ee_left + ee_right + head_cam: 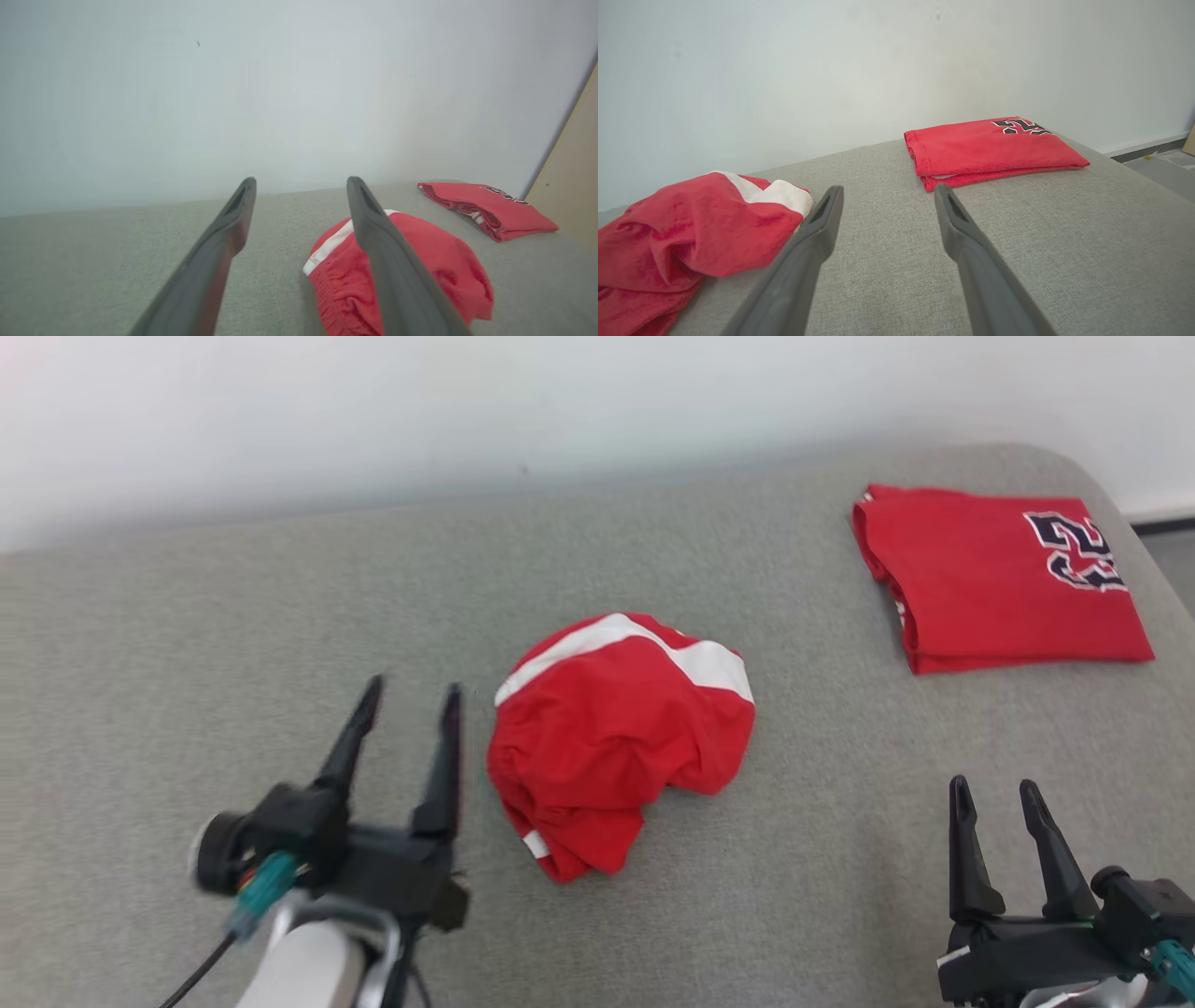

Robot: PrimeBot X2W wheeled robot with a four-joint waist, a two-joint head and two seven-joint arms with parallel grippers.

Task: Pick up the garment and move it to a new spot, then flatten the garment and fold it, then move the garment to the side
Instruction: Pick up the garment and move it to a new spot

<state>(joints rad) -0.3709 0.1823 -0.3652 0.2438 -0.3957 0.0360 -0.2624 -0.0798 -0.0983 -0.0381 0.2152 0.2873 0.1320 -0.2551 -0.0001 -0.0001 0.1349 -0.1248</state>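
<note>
A crumpled red garment (616,737) with a white stripe lies in a heap at the middle of the grey cushioned surface (187,644). My left gripper (411,695) stands open just left of the heap, apart from it, nothing between its fingers. In the left wrist view the garment (434,266) lies behind and right of the open left gripper (301,184). My right gripper (994,789) stands open at the lower right, well clear of the heap. The right wrist view has the garment (691,233) to the left of the open right gripper (887,191).
A folded red jersey (999,579) with dark numerals lies at the far right of the surface, near its rounded edge; the folded jersey (990,147) sits ahead of my right fingers. A pale wall (560,401) runs along the back. Floor (1157,168) shows beyond the right edge.
</note>
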